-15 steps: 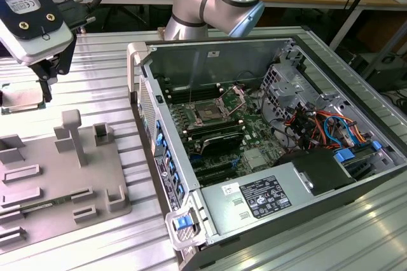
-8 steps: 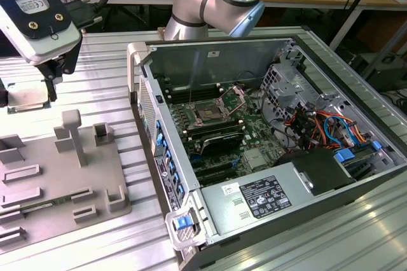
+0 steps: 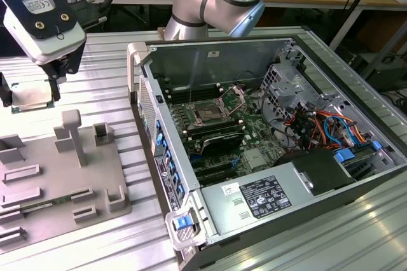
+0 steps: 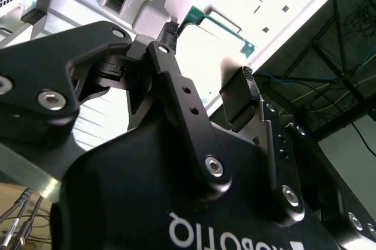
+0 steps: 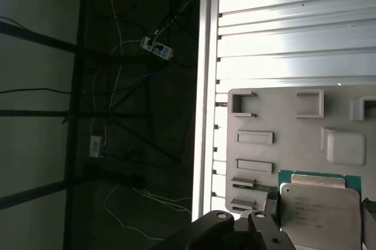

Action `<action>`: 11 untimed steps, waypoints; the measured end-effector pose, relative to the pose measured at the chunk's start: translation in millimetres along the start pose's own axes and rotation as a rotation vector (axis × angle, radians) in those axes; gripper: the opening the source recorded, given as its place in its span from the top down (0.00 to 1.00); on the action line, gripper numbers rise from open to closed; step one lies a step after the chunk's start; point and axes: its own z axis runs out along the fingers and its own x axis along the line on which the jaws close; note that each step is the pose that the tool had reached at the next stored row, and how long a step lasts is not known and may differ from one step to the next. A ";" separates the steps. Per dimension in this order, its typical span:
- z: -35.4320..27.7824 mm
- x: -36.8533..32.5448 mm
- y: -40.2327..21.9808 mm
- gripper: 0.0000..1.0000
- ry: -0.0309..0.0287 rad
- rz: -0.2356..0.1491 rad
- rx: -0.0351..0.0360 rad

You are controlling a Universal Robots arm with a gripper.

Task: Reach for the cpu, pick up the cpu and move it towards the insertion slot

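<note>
Gripper [image 3: 30, 93] jaws clamped on cpu [image 5: 320, 213] by 2 opposite edges, chip flat, presumably to seat square. Held just above tray [image 3: 63, 175]; insertion slot [image 3: 208, 113] well apart from tray, toward exterior view's right.

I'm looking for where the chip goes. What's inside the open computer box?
Inside the computer case: a motherboard with the insertion slot, coloured cables and a power supply. That supply hides whatever lies beneath it.
</note>
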 end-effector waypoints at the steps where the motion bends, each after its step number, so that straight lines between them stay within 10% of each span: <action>1: -0.1 -1.0 -0.1 0.45 0.0001 0.000 0.0001; 11: -0.4 -7.3 -0.5 0.45 0.0000 0.000 0.0001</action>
